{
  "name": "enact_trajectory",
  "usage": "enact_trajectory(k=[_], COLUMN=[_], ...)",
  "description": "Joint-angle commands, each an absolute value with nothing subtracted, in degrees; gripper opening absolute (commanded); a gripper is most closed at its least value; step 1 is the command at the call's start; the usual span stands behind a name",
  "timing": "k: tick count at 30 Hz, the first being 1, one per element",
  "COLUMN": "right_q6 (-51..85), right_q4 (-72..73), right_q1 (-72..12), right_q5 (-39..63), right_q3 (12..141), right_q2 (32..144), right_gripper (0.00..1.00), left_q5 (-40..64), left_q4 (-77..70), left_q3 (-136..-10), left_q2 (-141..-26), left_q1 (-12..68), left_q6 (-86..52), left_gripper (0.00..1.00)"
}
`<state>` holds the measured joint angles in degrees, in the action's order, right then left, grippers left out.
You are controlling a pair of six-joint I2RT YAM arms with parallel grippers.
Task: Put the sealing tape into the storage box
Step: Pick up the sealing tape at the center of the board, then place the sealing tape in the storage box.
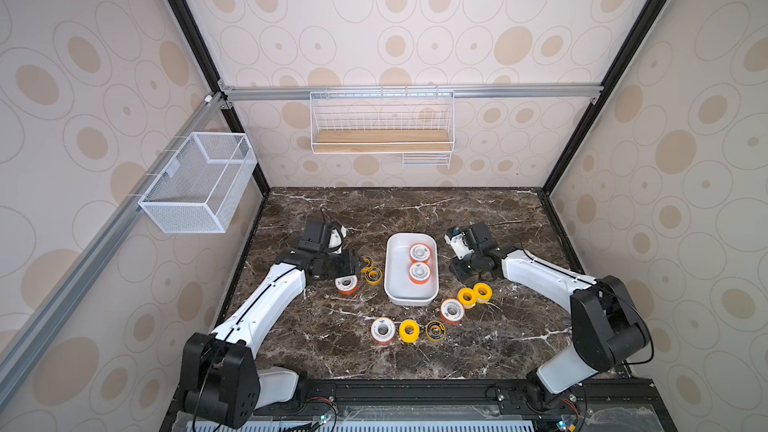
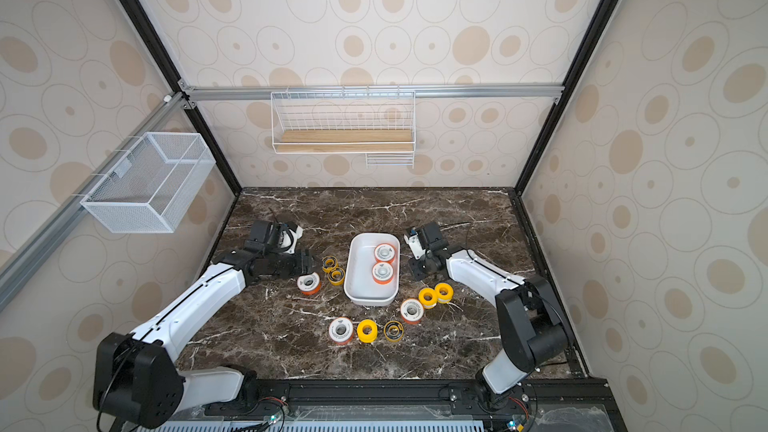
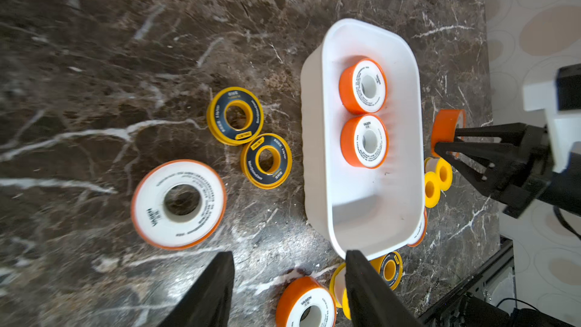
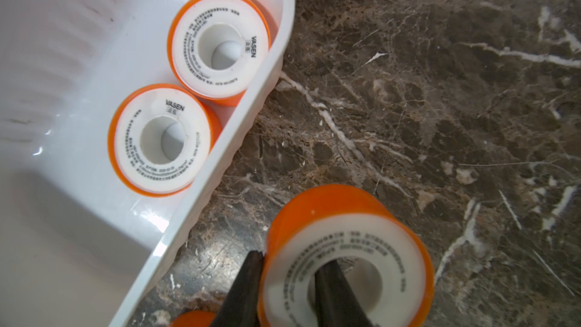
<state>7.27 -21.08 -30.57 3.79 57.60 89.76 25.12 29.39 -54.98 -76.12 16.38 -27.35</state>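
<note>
Sealing tape sits in three places. Two orange-rimmed spools lie flat and touching each other inside the storage box, toward its far end, against the long wall on the robot's right. A third one, the gripped spool, is just outside that same wall, in the right tool. One finger reaches into its white core and the other presses on the orange rim, so the jaws are pinched nearly closed on the spool's wall. It looks tilted, and I cannot tell whether it is clear of the worktop.

The left tool hangs on the other side of the box with its fingers about half apart and nothing between them. A white-faced spool and two dark-faced yellow spools lie on the worktop close by it on that side, none touching it. Six more loose spools lie in an arc around the box's near end, none of them held.
</note>
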Motion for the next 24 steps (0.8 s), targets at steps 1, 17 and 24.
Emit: enact_trajectory(k=[1, 17, 24], right_q6=[7.5, 5.5, 4.0], right_q4=[-23.9, -24.2, -26.6], right_q1=[-30.8, -37.7, -41.5], right_q5=[6.9, 24.4, 25.8], right_q3=[59.8, 64.8, 66.4], right_q2=[86.7, 87.6, 90.9], right_gripper=[0.26, 0.28, 0.28], left_q5=[27.2, 29.3, 29.8], left_q4=[24.5, 18.4, 18.3], left_q3=[-57.3, -58.4, -58.6], left_q2=[-80.1, -91.6, -94.1], left_q1=[19.4, 24.1, 24.1], left_q6=[-29.3, -28.3, -28.6], left_gripper=[0.60, 0.51, 0.43])
